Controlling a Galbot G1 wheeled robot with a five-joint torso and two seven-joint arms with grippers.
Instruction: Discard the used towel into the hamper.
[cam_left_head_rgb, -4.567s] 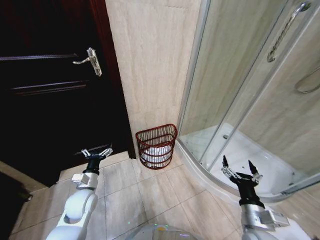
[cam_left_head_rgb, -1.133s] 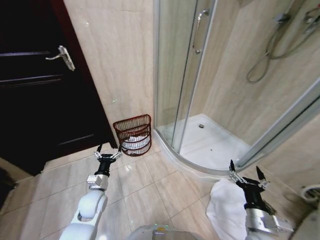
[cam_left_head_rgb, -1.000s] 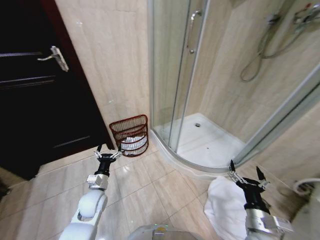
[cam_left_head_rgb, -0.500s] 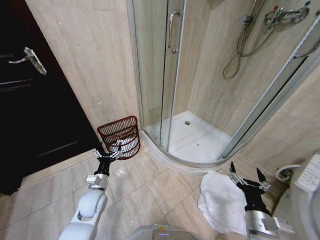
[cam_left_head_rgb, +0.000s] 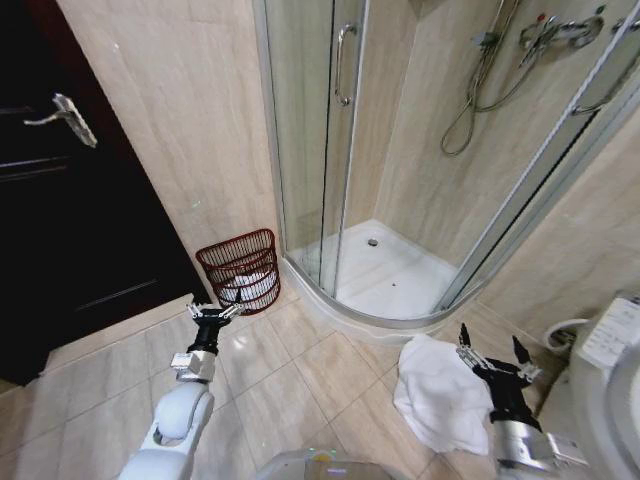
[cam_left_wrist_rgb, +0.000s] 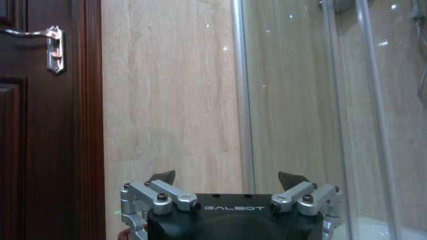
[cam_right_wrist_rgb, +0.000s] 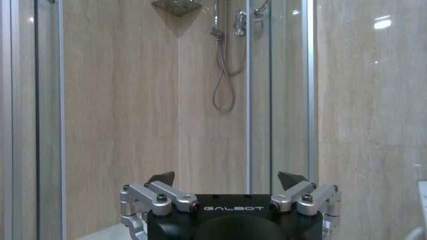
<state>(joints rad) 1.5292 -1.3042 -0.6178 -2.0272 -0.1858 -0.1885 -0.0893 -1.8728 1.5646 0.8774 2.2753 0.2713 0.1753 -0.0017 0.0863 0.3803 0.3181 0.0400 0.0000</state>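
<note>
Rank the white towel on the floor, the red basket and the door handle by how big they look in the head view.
1. white towel, largest
2. hamper
3. door handle, smallest, though it sits nearer to the camera

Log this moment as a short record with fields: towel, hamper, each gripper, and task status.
towel: white towel lying crumpled on the floor tiles, just outside the shower curb
hamper: red-brown basket on the floor against the wall, between the dark door and the shower; something white already lies inside
left gripper: open, holding nothing, raised in front of the hamper
right gripper: open, holding nothing, in front of the towel's right edge
task status: towel not yet picked up, not in the hamper
</note>
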